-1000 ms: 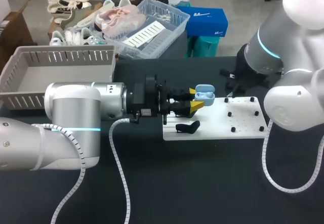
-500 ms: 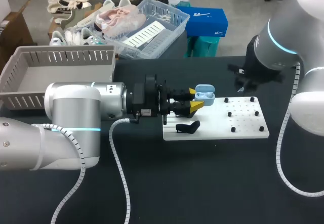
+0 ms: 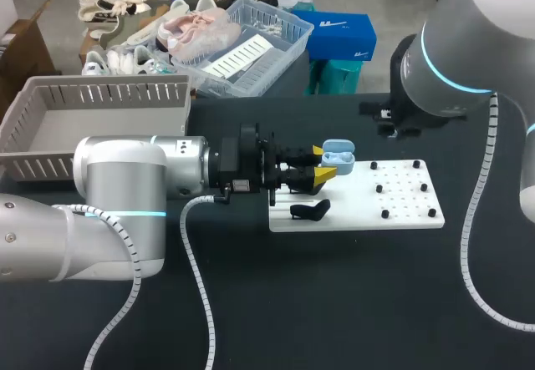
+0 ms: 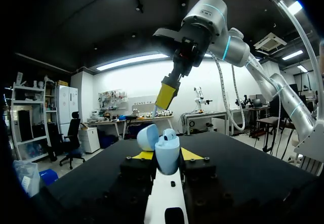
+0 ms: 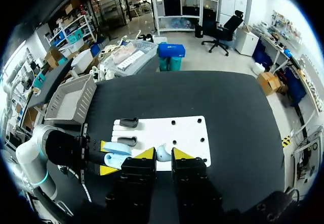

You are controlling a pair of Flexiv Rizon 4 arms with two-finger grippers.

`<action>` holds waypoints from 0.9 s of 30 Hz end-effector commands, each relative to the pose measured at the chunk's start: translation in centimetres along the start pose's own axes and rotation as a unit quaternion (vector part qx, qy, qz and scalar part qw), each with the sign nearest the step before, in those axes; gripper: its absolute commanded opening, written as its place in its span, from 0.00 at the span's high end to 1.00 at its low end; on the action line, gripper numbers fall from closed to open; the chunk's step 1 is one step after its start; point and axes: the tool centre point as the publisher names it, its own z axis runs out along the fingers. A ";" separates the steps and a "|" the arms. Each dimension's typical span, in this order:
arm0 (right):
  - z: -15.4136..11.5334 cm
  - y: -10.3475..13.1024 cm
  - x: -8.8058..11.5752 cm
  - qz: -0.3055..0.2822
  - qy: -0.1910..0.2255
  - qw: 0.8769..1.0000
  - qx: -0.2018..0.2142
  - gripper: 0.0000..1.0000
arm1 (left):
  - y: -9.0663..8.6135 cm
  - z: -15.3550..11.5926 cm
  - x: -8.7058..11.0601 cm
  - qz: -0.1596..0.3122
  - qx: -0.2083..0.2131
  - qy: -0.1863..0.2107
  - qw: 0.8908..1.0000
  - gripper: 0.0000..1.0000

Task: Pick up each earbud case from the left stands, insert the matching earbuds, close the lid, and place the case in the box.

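My left gripper (image 3: 320,170) is shut on a light blue earbud case (image 3: 338,158) and holds it over the near-left part of the white board (image 3: 359,207). The case's lid (image 4: 148,136) stands open. In the left wrist view the case (image 4: 167,153) sits upright between the yellow tips of that gripper (image 4: 167,156). My right arm (image 3: 439,65) hangs above the board's far side. Its gripper (image 5: 163,154) is shut on a small pale blue earbud (image 5: 162,152), high above the board (image 5: 190,133). From there the case (image 5: 117,155) lies below and beside it.
A grey slatted box (image 3: 92,124) stands at the back left of the table. A black stand (image 3: 309,211) lies on the board's near-left part, and a second black stand (image 5: 129,122) sits beside it. Small black pegs (image 3: 401,190) dot the board's right half.
My right arm has risen and pulled back from the board's far edge. The left arm and the case have kept still.
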 end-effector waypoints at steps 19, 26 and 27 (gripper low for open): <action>-3.6 6.8 -0.6 -0.205 0.083 0.974 -0.056 1.00 | 0.1 0.1 0.1 0.000 0.000 0.000 1.000 1.00; -2.7 7.0 -0.2 -0.246 0.122 0.960 -0.059 1.00 | 0.1 0.1 0.1 0.000 0.000 0.000 1.000 1.00; -2.6 7.0 -0.1 -0.248 0.125 0.959 -0.058 1.00 | 0.1 0.1 0.1 0.000 0.000 0.000 1.000 1.00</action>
